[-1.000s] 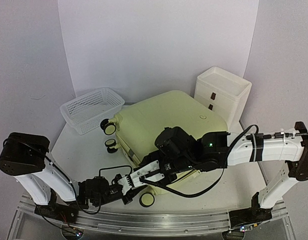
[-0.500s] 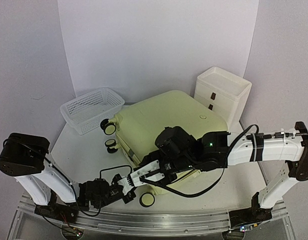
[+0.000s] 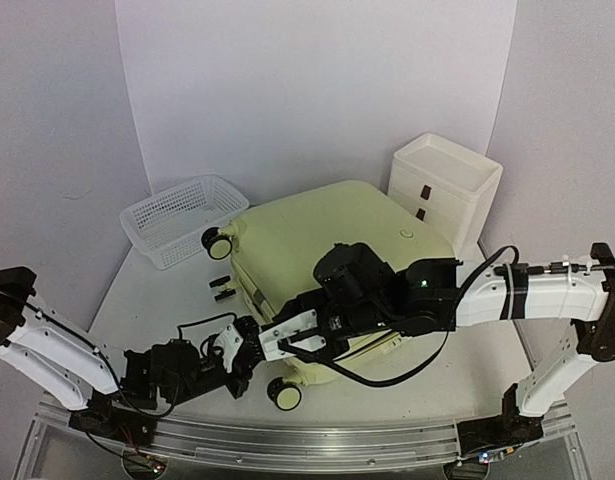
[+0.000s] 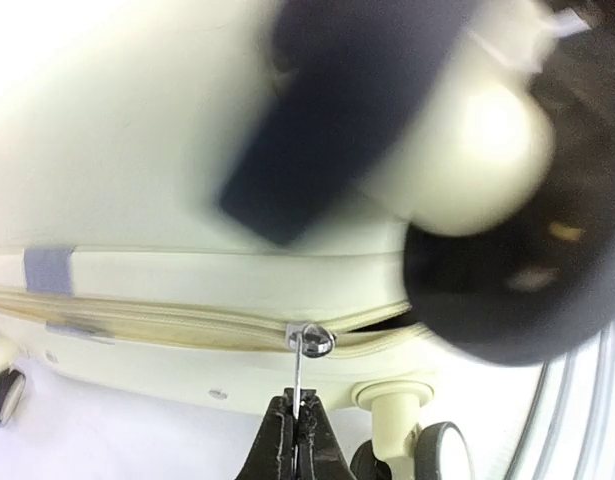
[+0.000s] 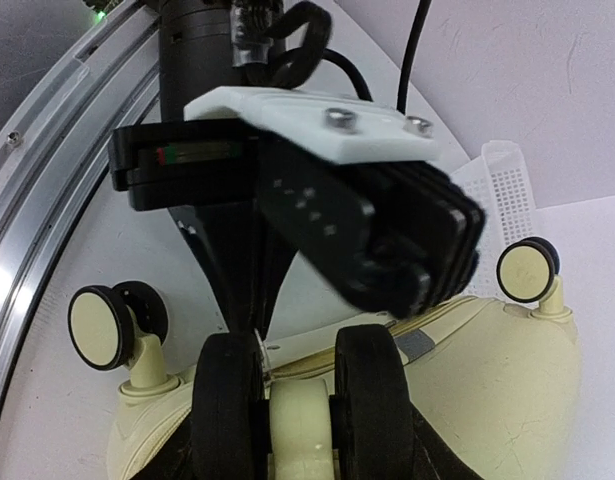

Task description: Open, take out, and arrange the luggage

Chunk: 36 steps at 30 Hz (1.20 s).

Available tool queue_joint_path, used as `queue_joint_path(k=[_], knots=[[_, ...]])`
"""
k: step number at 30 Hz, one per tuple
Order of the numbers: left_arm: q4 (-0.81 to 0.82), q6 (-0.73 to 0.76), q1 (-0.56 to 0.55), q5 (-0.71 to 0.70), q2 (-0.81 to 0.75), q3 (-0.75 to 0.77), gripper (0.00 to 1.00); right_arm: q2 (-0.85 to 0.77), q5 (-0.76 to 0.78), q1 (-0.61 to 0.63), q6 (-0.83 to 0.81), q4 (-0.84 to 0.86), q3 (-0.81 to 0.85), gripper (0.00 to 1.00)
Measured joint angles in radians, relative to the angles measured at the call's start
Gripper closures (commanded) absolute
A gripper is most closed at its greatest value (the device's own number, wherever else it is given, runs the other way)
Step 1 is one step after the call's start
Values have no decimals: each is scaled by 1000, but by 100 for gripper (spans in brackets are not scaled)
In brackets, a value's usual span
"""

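The pale yellow suitcase (image 3: 327,225) lies flat in the middle of the table (image 3: 157,300), between a white basket (image 3: 182,218) and a drawer box (image 3: 442,185), lid still down. The right gripper (image 5: 299,385) appears clamped on a corner wheel (image 5: 299,430). The left gripper (image 4: 296,410) is pinched tight on the zipper pull (image 4: 301,365). Unzipping looks barely begun; opening, emptying and arranging remain.

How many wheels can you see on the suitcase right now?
4 wheels on the suitcase: one beside the basket at, what looks like one edge-on just nearer, one at the near corner, and the fourth wheel between the fingers of the right gripper.
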Motion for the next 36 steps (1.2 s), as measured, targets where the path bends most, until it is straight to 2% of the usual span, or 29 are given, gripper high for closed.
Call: queue_joint_path(k=[4,7,12,15,23,29,32,36], knots=[[-196,-145,135,122,-169,0,100,-1,-11,-6,2,9,2,100],[-272,-208,220,220,-240,3,100,-1,-23,-9,3,-3,9,100],[-373,-280,340,281,-255,49,100,0,-55,-10,9,-76,39,100],[-399,-362,486,351,-249,61,100,-1,-71,-11,9,-114,51,100],[-401,-470,751,556,-181,94,100,-21,-99,-5,1,-171,54,100],[-300,-507,935,813,-110,99,100,-60,-119,-12,3,-188,49,100],[-220,-501,990,924,-51,99,100,-69,-121,-13,5,-192,45,100],[-126,-461,1023,993,17,99,100,-71,-122,-13,5,-196,45,100]])
